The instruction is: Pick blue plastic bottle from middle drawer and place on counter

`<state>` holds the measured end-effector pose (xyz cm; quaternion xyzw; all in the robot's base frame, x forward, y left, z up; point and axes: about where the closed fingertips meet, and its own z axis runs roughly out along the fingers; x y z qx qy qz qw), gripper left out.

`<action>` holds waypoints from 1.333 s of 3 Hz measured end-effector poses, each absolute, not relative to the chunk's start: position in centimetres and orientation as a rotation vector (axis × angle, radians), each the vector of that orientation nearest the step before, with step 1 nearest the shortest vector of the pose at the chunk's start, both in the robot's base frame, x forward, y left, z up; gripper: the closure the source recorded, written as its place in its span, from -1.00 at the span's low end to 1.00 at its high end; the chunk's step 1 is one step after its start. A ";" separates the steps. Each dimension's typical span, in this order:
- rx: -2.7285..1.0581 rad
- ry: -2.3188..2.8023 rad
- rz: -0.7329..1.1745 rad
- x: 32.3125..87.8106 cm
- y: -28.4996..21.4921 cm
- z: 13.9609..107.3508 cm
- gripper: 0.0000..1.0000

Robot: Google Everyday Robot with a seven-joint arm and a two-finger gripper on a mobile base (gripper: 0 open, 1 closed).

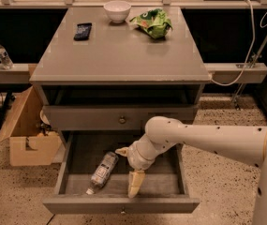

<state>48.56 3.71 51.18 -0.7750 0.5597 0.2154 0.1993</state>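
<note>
While it is hanging spread open and gripping nothing inside the middle drawer (pixel 119 204), the gripper (pixel 125 173) is sitting just beside the blue plastic bottle (pixel 102 171), which is lying on its side to the claw's left in view, clear of both fingers. The reach-in is looking unfinished; next the claw is needing to shift left and straddle the bottle. Above the claw, the upper drawer front (pixel 91 118) is crowding the lift, so I am judging forward the freer exit toward the counter (pixel 119 55).

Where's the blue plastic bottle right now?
Camera view: the blue plastic bottle lies on its side in the open middle drawer, left of centre, cap toward the front. The open gripper hangs just to its right, inside the drawer.
</note>
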 end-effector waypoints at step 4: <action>-2.150 1.477 0.424 55.2 6.8 44.0 -1.00</action>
